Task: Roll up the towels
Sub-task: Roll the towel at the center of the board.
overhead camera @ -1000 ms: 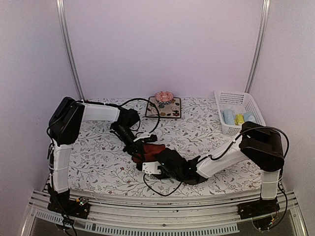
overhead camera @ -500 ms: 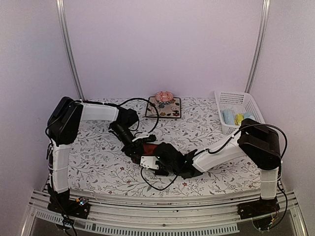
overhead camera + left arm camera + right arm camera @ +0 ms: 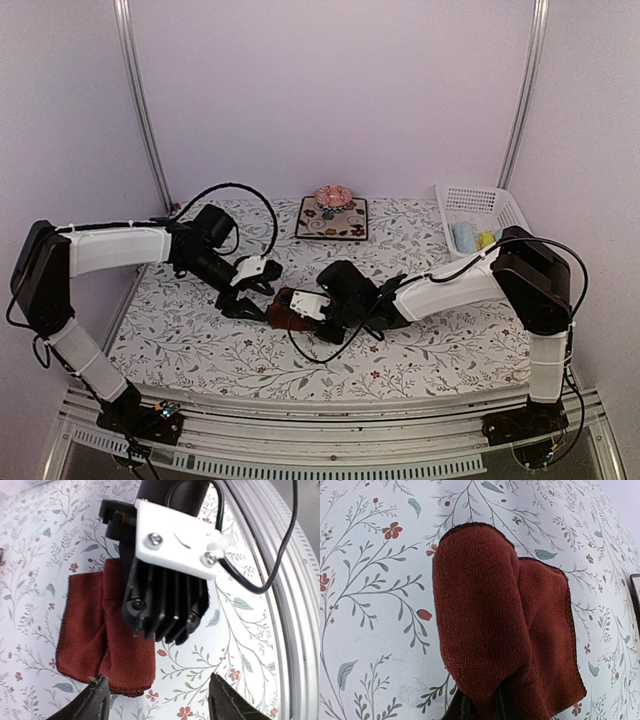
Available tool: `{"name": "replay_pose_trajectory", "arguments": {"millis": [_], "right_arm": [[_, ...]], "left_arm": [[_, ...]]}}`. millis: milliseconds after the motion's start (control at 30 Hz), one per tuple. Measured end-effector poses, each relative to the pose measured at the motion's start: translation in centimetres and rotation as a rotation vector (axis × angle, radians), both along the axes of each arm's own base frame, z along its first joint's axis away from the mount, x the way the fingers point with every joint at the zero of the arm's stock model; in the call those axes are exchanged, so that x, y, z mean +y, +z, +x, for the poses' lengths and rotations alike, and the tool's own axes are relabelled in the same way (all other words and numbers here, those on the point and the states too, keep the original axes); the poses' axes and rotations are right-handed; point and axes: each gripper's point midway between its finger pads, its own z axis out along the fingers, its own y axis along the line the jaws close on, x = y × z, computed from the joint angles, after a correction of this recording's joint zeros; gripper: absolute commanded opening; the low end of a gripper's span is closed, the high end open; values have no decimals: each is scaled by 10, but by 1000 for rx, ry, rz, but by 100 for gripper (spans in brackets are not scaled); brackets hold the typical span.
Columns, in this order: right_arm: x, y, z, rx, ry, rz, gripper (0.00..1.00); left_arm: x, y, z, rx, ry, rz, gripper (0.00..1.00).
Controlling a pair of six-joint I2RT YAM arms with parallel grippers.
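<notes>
- Two arms meet near the middle of the table [image 3: 200, 335], a little toward its near edge.
- The red towel [image 3: 490, 620] lies there on the flowered covering. It is folded over itself into a thick lobe, with a flatter layer beside it.
- The right gripper [image 3: 476, 706] pinches that towel, its jaws narrow and closed on the fold at the bottom of the right wrist view.
- The left gripper [image 3: 160, 700] hangs just beside the towel's left end, jaws wide with nothing between them.
- In the left wrist view, the right gripper's black body covers the towel's upper right part.
- A white basket [image 3: 478, 195] stands at the far right corner. It holds a pale blue roll [image 3: 464, 237] and a yellow roll [image 3: 487, 241]. A third roll may sit behind the right arm, but it is too hidden to tell.
- A dark mat [image 3: 345, 222] sits at the middle of the far edge, with a pink round thing [image 3: 332, 196] on it.
</notes>
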Motion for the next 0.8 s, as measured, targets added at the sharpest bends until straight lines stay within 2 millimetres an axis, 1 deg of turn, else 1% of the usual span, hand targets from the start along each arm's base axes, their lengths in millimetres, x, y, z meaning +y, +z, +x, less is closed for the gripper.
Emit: {"name": "replay_pose_trajectory", "arguments": {"millis": [100, 233, 300, 467, 567, 700, 800], "right_arm": [[2, 4, -2, 92, 2, 20, 10], [3, 7, -12, 233, 15, 44, 12], [4, 9, -18, 308, 26, 52, 13], [6, 11, -23, 443, 44, 55, 13], [6, 10, -22, 494, 51, 57, 13], [4, 10, -20, 537, 59, 66, 13], [4, 9, -20, 553, 64, 68, 13]], "left_arm": [[5, 0, -3, -106, 9, -36, 68], [12, -12, -9, -223, 16, -44, 69], [13, -19, -12, -284, 10, -39, 69], [2, -35, -26, -425, -46, -25, 69], [-6, -38, -31, -477, -70, -25, 69], [-15, -38, -22, -542, -48, -18, 69], [-17, -46, -14, -545, -21, 5, 68]]}}
